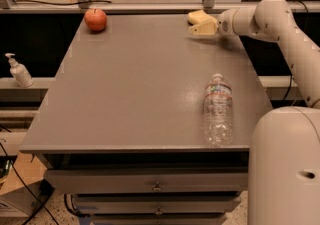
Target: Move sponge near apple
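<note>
The pale yellow sponge (198, 16) lies at the table's far edge, right of centre. My cream gripper (201, 27) reaches in from the right and sits right against the sponge's near side, at table height. The red apple (95, 19) stands at the far left corner of the grey table (135, 84), well apart from the sponge and the gripper.
A clear plastic water bottle (218, 111) lies on its side near the front right edge. My arm (280, 24) spans the table's right side, and my base (285, 169) stands at the front right. A soap dispenser (19, 70) stands on a ledge to the left.
</note>
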